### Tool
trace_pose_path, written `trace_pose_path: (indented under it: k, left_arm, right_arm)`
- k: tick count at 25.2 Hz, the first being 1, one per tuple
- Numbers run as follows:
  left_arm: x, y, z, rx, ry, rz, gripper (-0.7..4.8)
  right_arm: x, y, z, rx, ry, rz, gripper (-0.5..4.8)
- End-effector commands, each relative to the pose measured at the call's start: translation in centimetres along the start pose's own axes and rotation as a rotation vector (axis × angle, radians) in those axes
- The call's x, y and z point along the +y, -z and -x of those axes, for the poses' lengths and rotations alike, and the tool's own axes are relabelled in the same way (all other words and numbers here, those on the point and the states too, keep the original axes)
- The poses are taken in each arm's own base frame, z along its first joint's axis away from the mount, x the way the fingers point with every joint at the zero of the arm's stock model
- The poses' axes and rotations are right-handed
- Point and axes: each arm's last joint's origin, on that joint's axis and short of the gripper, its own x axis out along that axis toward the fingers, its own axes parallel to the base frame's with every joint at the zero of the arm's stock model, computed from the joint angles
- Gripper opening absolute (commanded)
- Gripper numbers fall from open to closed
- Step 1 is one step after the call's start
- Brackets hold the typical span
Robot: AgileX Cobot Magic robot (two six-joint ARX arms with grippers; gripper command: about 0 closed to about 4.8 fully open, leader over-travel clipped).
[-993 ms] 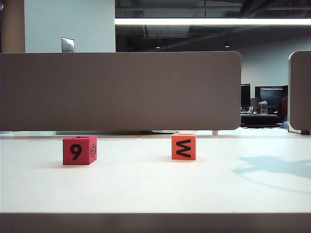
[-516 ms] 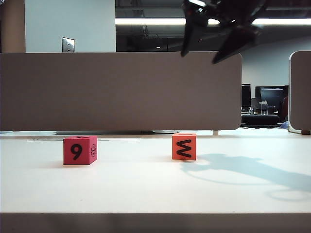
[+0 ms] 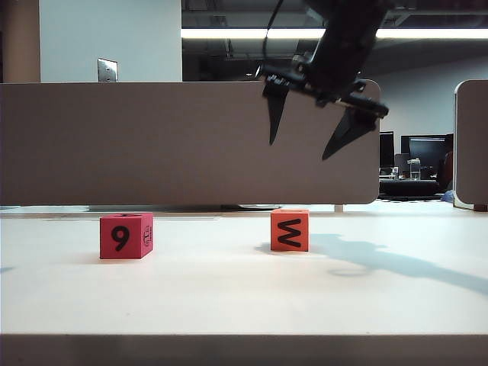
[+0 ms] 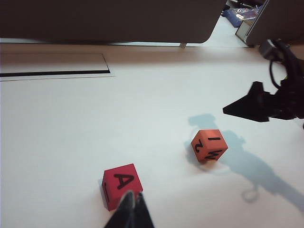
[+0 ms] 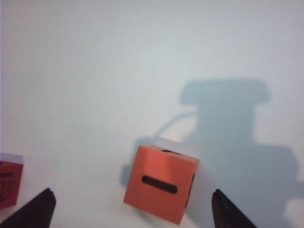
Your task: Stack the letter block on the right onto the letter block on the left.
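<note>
Nothing is stacked yet; both blocks are sitting apart on the table.

Nearest, the left gripper is hanging high in front of the red block, fingers pressed together and holding nothing. It is out of the exterior view.

The red block is resting on the left side, showing a 9 to the front and an A on top in the left wrist view. The orange block is sitting well to its right, untouched, W facing front.

The right gripper is hovering above the orange block, a little to its right, jaws spread wide and empty. In the right wrist view its fingers are framing the orange block with a gap on either side.

Behind everything, the divider is closing off the back.

Judgement: it is only at the approach. Still left: lowering, gripping orange, carrying it over, and setting it on red.
</note>
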Motion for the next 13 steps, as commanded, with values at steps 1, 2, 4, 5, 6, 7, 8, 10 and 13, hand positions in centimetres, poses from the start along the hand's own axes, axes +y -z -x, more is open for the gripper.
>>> trace_pose_path:
  k: [1, 2, 4, 5, 6, 7, 8, 10, 13]
  left_arm:
    - [-0.1, 0.1, 0.0, 0.014, 0.009, 0.007, -0.05]
    - [-0.1, 0.2, 0.0, 0.023, 0.009, 0.012, -0.05]
    - [-0.1, 0.4, 0.1, 0.041, 0.007, 0.020, -0.05]
    - [-0.1, 0.5, 0.1, 0.046, 0.006, 0.023, -0.05]
    - [-0.1, 0.5, 0.1, 0.050, 0.006, 0.025, -0.05]
    - [-0.1, 0.5, 0.2, 0.052, 0.006, 0.025, -0.05]
    - [-0.1, 0.6, 0.2, 0.054, 0.006, 0.026, -0.05]
    - [-0.2, 0.6, 0.2, 0.054, 0.007, 0.026, -0.05]
    - [-0.3, 0.6, 0.1, 0.057, 0.018, 0.017, -0.05]
  right_arm:
    - [0.6, -0.8, -0.8, 0.030, 0.055, 0.003, 4.79]
    - [0.7, -0.9, -1.2, 0.042, 0.065, 0.005, 4.79]
    - [0.9, -0.9, -1.9, 0.063, 0.078, 0.009, 4.79]
    - [0.9, -0.8, -2.2, 0.071, 0.087, 0.012, 4.79]
    - [0.9, -0.8, -2.5, 0.077, 0.093, 0.013, 4.79]
    - [0.9, -0.6, -3.0, 0.088, 0.097, 0.014, 4.79]
    - [1.0, -0.4, -3.4, 0.099, 0.099, 0.016, 4.79]
    - [0.9, 0.0, -4.2, 0.125, 0.107, 0.017, 4.79]
    - [1.1, 0.9, -5.6, 0.175, 0.125, 0.030, 4.79]
